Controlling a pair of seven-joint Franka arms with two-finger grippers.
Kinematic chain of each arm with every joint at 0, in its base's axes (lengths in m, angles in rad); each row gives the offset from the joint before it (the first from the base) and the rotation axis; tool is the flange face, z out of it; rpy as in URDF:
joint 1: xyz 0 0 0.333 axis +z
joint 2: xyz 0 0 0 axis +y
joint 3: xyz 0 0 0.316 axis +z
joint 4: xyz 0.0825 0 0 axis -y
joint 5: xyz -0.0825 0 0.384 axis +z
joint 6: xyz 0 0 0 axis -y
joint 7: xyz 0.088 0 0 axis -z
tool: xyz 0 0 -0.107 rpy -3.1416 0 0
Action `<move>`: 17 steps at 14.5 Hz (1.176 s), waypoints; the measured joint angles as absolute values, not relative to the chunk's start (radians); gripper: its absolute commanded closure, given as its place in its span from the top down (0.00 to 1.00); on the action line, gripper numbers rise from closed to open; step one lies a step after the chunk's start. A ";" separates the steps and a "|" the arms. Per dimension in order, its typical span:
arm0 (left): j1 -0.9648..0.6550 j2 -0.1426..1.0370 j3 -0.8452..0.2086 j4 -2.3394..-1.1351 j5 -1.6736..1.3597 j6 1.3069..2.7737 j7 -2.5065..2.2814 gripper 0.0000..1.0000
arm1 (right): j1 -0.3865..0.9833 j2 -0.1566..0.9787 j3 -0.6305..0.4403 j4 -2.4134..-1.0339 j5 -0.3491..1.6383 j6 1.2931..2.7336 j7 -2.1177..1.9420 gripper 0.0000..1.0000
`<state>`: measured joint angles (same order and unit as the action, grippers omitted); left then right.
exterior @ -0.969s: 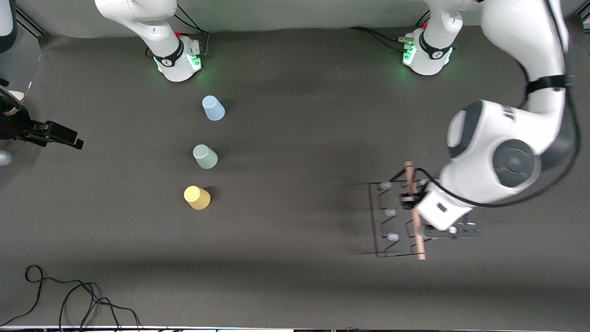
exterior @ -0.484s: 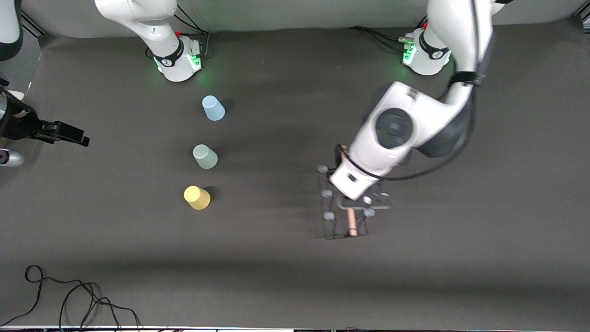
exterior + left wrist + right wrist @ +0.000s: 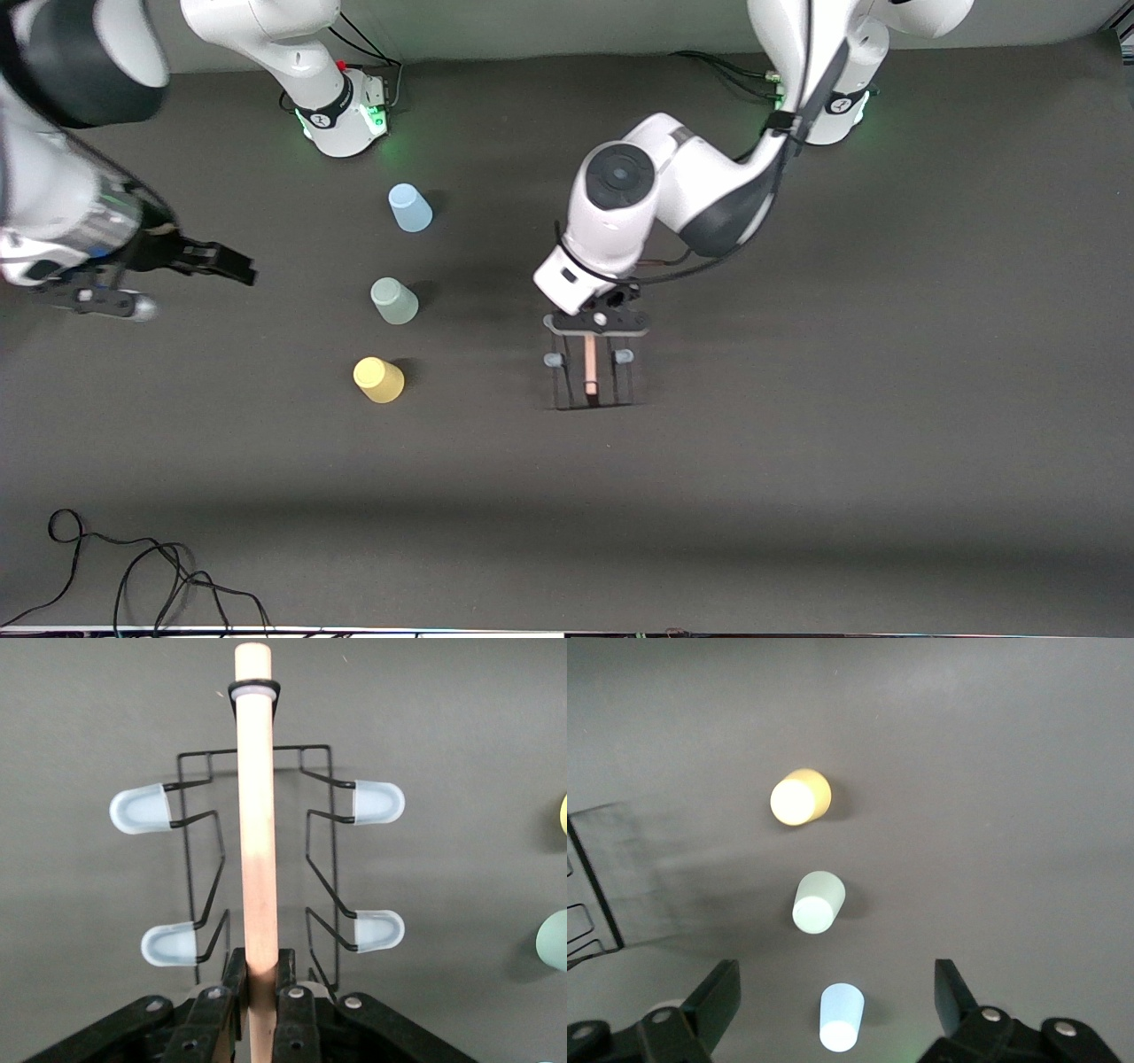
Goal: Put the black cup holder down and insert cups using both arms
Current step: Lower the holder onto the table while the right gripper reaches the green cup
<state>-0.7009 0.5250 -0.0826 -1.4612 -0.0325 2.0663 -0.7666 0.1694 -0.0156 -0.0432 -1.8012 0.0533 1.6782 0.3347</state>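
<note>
Black cup holder (image 3: 257, 859) by its wooden handle in the clamped left claw (image 3: 259, 992), seemingly above the table; right claw (image 3: 833, 992) wide.

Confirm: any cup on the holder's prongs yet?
No. In the left wrist view the black cup holder shows four pale-blue-capped prongs, all bare.
</note>
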 measured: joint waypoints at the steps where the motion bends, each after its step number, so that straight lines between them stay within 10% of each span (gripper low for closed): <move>1: -0.716 0.526 -0.082 -1.481 -0.029 2.088 -0.786 0.00 | 0.182 -0.026 -0.043 -1.842 0.053 1.696 0.345 0.97; 16: -0.762 0.546 -0.072 -1.564 0.032 2.214 -0.887 0.00 | 0.315 -0.091 -0.044 -2.538 0.127 2.410 0.356 0.97; 17: -0.763 0.546 -0.072 -1.564 0.033 2.214 -0.887 0.13 | 0.323 -0.067 -0.044 -2.551 0.128 2.459 0.357 0.97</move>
<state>-0.7628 0.5462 -0.0717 -1.5637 0.0335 2.2143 -0.8874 0.3231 -0.0673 -0.0439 -2.5508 0.1278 2.4592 0.3568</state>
